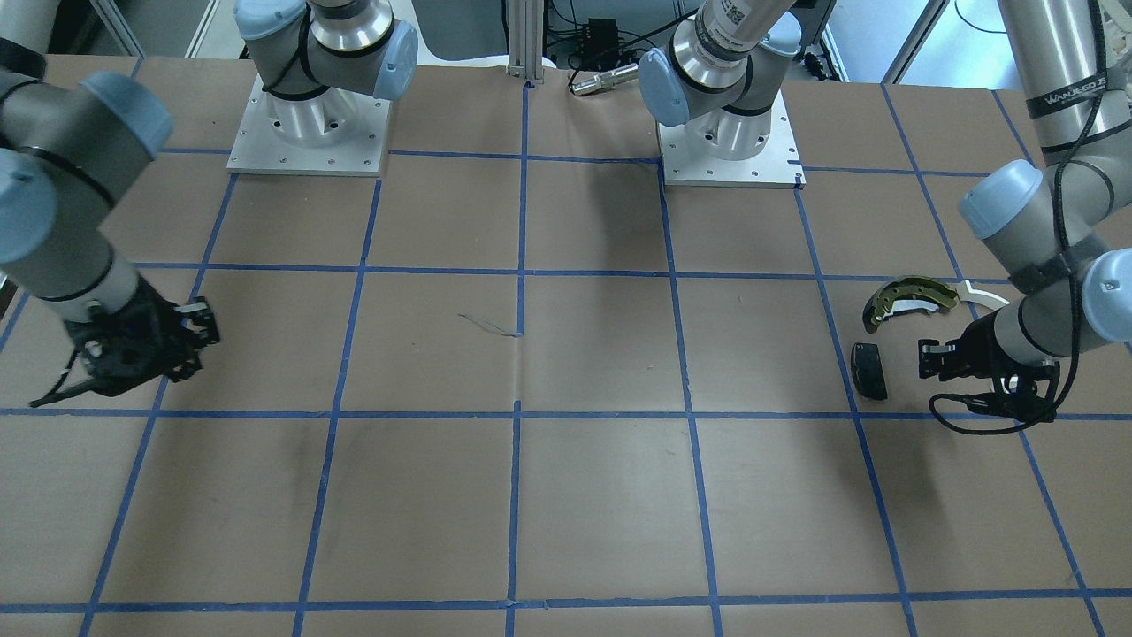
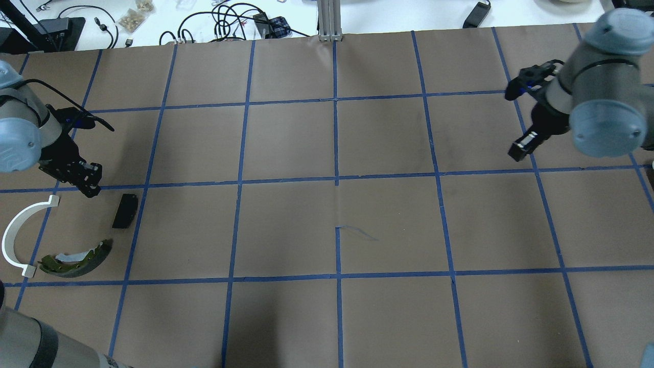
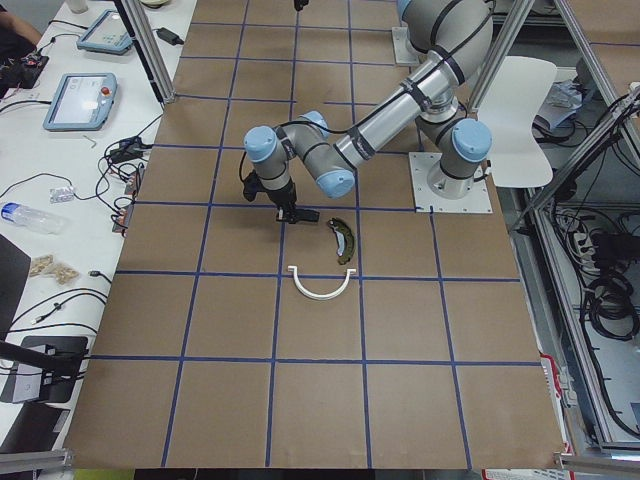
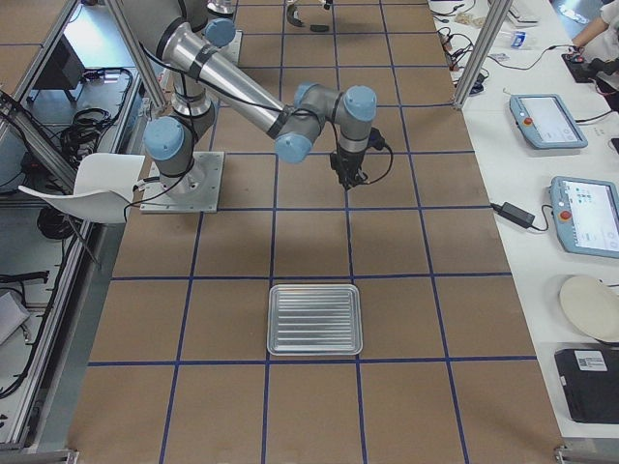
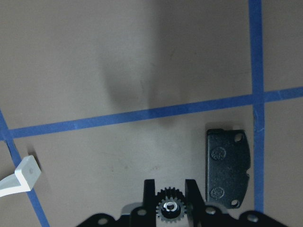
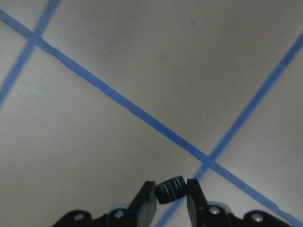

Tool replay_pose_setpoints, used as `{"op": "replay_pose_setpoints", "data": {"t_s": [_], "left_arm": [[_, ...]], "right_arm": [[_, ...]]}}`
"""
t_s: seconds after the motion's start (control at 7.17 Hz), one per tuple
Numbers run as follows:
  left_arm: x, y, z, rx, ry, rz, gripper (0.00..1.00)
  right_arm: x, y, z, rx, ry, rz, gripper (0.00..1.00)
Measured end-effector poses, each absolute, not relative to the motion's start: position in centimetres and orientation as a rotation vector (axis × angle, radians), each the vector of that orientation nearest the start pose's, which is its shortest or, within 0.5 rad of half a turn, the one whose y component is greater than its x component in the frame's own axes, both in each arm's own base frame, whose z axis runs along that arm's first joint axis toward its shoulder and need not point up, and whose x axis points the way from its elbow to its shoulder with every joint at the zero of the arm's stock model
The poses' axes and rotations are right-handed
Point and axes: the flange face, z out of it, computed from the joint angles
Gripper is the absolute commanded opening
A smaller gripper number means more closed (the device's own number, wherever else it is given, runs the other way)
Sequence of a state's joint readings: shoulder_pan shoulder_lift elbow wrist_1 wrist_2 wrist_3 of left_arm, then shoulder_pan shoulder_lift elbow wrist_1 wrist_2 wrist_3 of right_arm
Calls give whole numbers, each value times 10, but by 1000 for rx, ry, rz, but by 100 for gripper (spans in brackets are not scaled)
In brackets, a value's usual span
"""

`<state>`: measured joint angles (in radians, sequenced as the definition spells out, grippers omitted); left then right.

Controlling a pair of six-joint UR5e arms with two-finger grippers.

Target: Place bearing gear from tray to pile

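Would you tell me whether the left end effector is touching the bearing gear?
Touching: the left wrist view shows the bearing gear pinched between both fingers of the left end effector.

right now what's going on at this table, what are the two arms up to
Each arm carries a small black gear. The left claw is shut on one gear and hangs at the edge of the pile, right beside the black pad, with the white arc and brake shoe nearby. The right claw is shut on a second gear above bare brown paper, far from the pile. The metal tray sits towards the table's right end.
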<state>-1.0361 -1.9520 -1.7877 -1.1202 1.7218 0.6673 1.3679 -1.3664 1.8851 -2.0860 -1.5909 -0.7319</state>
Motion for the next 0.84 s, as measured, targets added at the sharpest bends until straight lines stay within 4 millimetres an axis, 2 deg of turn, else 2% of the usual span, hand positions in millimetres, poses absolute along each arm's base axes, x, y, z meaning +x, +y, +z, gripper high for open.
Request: {"op": "replay_pose_setpoints", "data": {"t_s": [0.28,0.56,0.7,0.84], "left_arm": [[198,-535,207,192,3091,347,0],[199,-528,194,184,3093,352,2],[199,-527,191,185,3094,353,17],[199,-526,189,185,3097,356,29]], "right_arm": [[167,-517,278,-432,3094,2,10],[289,-485,259,-106,3064,-64,13],[342,-464,244,-11,3041,-94,15],[383,-446,230,66,3017,-116,20]]}}
